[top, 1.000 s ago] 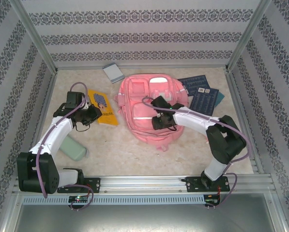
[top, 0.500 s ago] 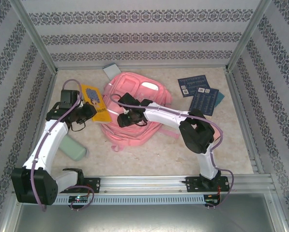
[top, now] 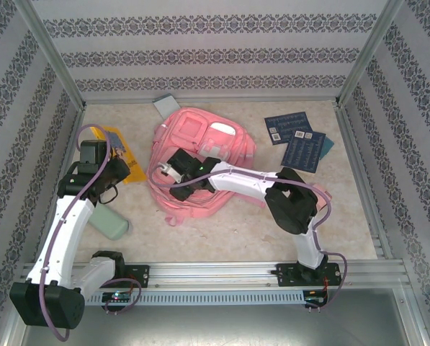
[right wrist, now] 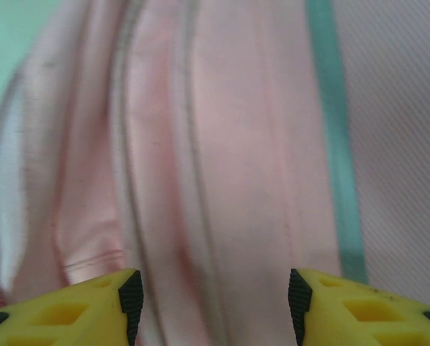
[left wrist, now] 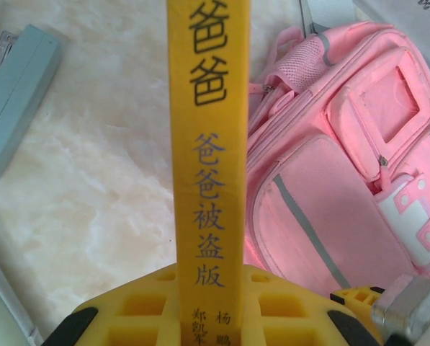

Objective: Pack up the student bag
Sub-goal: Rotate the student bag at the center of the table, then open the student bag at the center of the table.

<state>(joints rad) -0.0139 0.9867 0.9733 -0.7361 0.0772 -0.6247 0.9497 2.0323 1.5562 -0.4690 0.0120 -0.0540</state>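
Student bag (top: pixel 193 137): large pink fabric backpack, lying flat, front up, mid-surface toward far edge, skewed, top end far-right. Front zip pockets, pale stripe, white patch near top. Pink strap loop at near-left end.

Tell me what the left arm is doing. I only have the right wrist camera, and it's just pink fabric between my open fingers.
Observer: The left gripper is shut on a yellow book, gripping it at the spine, out to the left of the student bag.
Operator: Where on the bag is my gripper?
Observer: The right gripper is over the bag's left half, near the edge facing the left arm.
Operator: Anything else waiting to be packed?
Observer: Dark blue booklets lie to the right of the bag.
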